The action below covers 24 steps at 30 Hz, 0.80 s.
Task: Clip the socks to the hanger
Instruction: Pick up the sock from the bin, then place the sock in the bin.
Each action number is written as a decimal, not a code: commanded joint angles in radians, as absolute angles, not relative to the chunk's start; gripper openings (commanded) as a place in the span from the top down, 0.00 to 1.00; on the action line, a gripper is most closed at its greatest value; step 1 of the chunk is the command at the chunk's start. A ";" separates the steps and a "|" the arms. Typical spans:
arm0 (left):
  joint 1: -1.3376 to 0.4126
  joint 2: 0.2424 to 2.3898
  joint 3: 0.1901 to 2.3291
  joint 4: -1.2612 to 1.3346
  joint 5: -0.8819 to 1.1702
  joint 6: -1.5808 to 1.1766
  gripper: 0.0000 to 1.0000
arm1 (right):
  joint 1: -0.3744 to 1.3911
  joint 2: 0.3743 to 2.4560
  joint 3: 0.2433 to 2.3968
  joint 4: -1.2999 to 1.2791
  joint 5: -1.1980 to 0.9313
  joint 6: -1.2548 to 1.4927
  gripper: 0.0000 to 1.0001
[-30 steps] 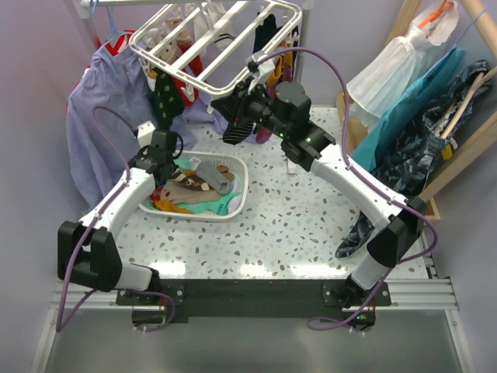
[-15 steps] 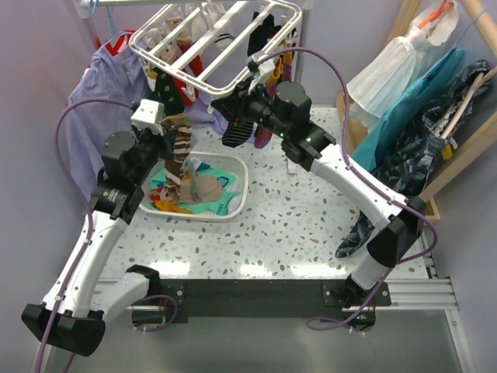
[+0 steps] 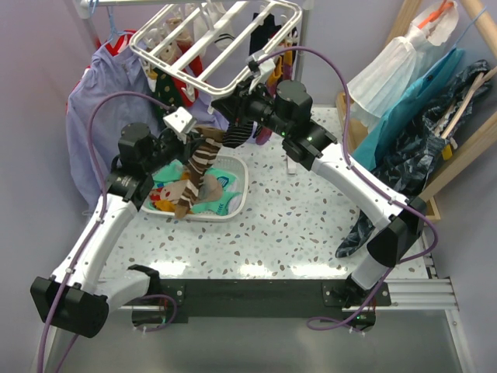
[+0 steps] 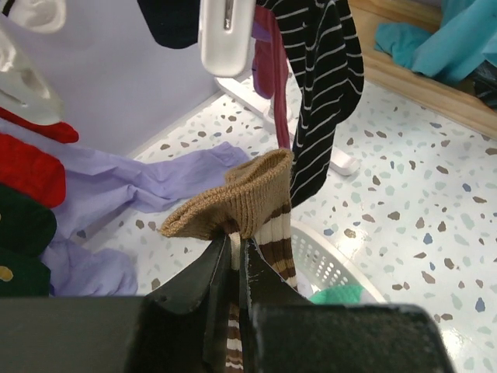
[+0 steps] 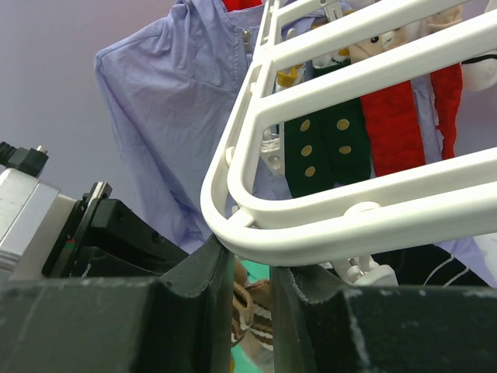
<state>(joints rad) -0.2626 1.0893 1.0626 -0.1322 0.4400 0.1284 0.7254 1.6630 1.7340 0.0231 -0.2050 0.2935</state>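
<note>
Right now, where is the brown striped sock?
In the top view, left of centre: the brown striped sock hangs from the left gripper above the basket, below the hanger.

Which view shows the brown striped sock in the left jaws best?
Left wrist: the brown striped sock fills the centre, its cuff pinched between the jaws. Top external shows it hanging whole above the basket, small. Right wrist catches only a sliver below the hanger rim.

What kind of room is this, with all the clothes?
Probably a laundry-drying corner set up for robot practice: a white plastic drying rack with clips, a white slotted basket of small socks, and a lavender shirt hanging behind.
</note>
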 commanded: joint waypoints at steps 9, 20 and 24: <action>-0.265 1.012 0.793 -0.058 0.330 0.007 0.96 | 0.718 1.621 1.738 0.003 -0.229 0.267 0.96; -0.265 1.072 0.673 -0.015 0.253 -0.169 0.77 | 0.715 1.618 1.738 0.003 -0.229 0.267 0.96; -0.265 1.065 0.678 0.017 0.253 -0.169 0.61 | 0.715 1.620 1.740 0.003 -0.230 0.268 0.96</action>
